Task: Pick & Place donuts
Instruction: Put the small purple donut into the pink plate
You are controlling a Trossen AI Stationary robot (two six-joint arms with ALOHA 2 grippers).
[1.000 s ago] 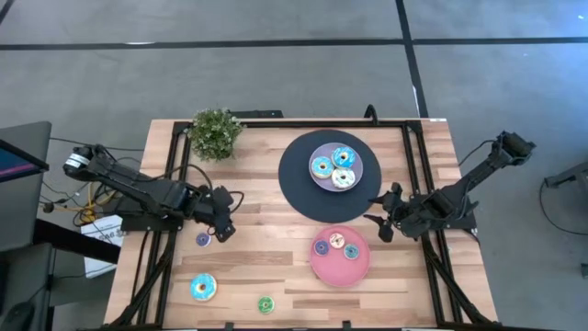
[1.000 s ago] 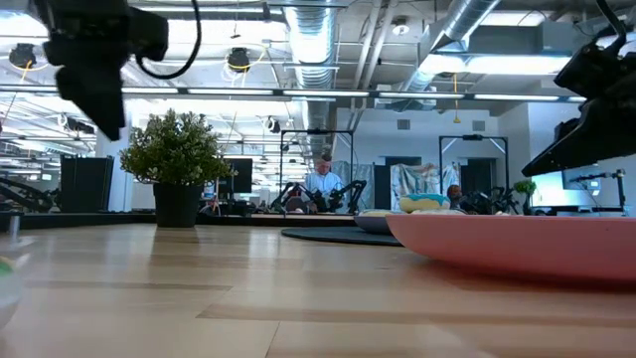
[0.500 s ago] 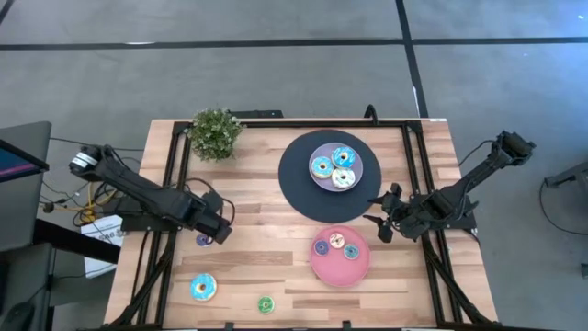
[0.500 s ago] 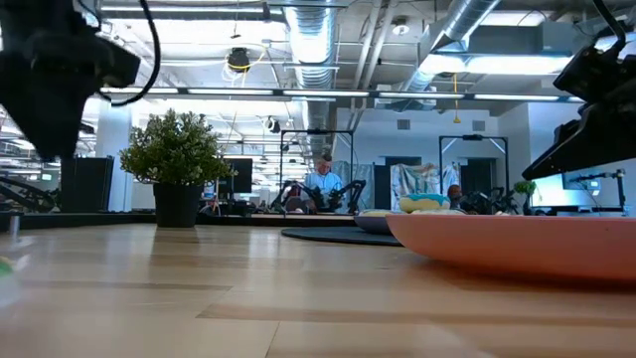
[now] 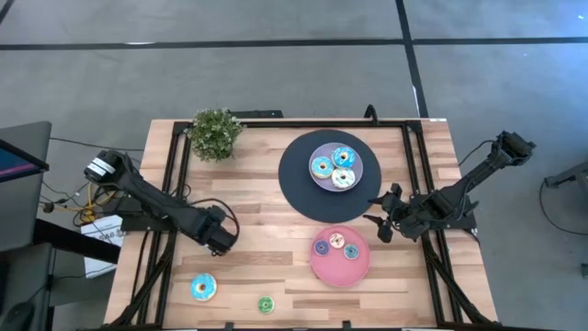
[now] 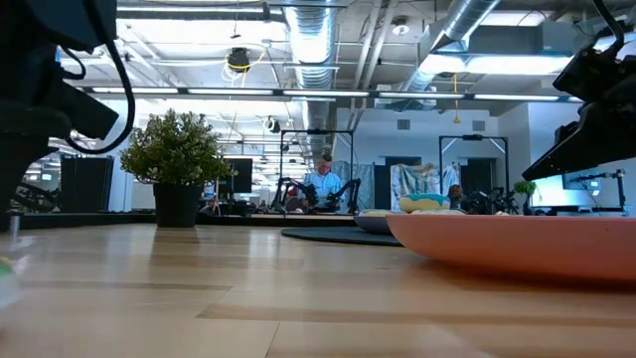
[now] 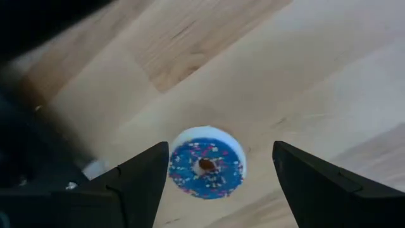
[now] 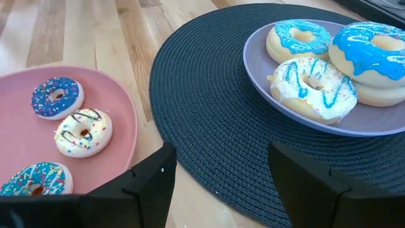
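My left gripper (image 7: 215, 174) stands open directly over a small blue-iced donut (image 7: 206, 168) lying flat on the bare table (image 5: 257, 230), one finger to each side. Approach step, in my judgement; next comes lowering and closing squarely. My right gripper (image 5: 378, 223) waits open between the pink plate (image 5: 341, 268) and the black mat (image 5: 299, 188).

A robotics lab: exposed ceiling ducts (image 6: 308, 40), more robot arms (image 6: 288, 194) on benches behind

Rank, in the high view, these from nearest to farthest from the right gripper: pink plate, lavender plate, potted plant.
From the right gripper:
1. Pink plate, just ahead of it, toward the table's front.
2. Lavender plate, on the black mat.
3. Potted plant, far corner on the left arm's side.
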